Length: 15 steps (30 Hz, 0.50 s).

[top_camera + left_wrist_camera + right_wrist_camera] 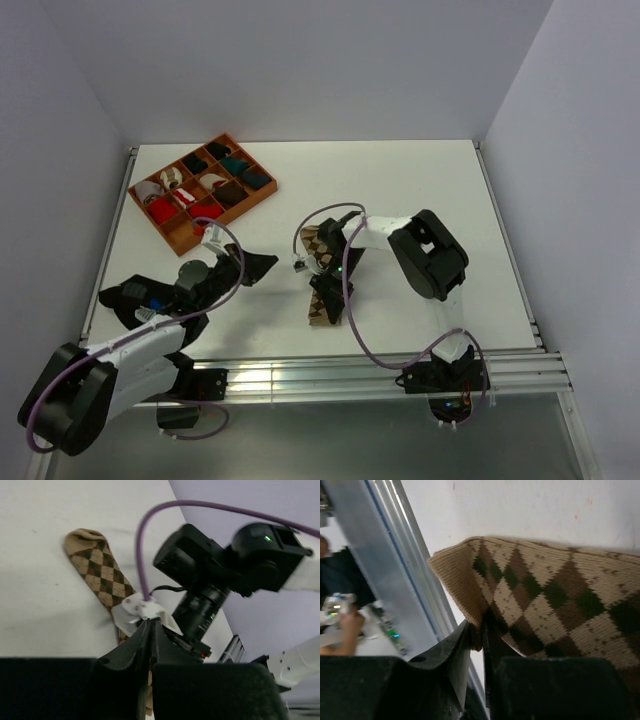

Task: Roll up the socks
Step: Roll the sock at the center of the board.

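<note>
The tan-and-brown argyle sock (318, 243) lies stretched out near the table's middle, running toward the front edge. My right gripper (326, 292) is over its near part. In the right wrist view, my right gripper (481, 630) is shut on a lifted edge of the sock (545, 595). My left gripper (270, 263) is shut and empty, left of the sock and apart from it. In the left wrist view, its tips (150, 623) point at the sock (97, 570) and the right arm's wrist (200, 575). A small red-and-white piece (211, 232) by the tray's near corner may be the red sock; I cannot tell.
An orange compartment tray (252, 159) with black, teal, white and red sock rolls stands at the back left. Aluminium rails (380, 365) run along the table's front edge, close to the sock's near end. Purple cables (352, 320) loop beside both arms.
</note>
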Each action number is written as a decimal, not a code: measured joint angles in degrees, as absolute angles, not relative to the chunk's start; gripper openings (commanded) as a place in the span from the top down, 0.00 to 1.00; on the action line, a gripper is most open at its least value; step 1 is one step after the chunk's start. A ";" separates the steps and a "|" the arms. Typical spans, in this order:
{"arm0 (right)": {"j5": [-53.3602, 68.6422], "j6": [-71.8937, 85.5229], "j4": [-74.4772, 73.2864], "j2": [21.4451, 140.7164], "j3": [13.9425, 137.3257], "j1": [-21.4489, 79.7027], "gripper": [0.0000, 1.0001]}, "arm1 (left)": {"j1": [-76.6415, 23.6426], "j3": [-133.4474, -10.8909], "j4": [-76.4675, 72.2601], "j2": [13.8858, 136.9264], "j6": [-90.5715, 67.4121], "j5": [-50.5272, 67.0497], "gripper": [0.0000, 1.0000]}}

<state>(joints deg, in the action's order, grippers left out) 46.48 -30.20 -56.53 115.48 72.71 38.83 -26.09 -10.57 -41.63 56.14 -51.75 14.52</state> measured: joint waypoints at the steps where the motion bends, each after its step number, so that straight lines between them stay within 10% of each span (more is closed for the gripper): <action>1: 47.31 -30.20 -57.45 116.68 72.79 38.44 0.81 | -26.94 -10.52 -42.94 57.14 -51.24 14.76 0.91; 15: 51.77 -28.73 -60.75 118.87 73.82 31.68 0.82 | -40.93 -17.06 -54.59 80.84 -40.95 20.27 0.74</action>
<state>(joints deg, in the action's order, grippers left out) 51.77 -28.73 -60.75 118.87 73.82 31.68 -40.93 -17.06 -54.59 80.84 -40.95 20.27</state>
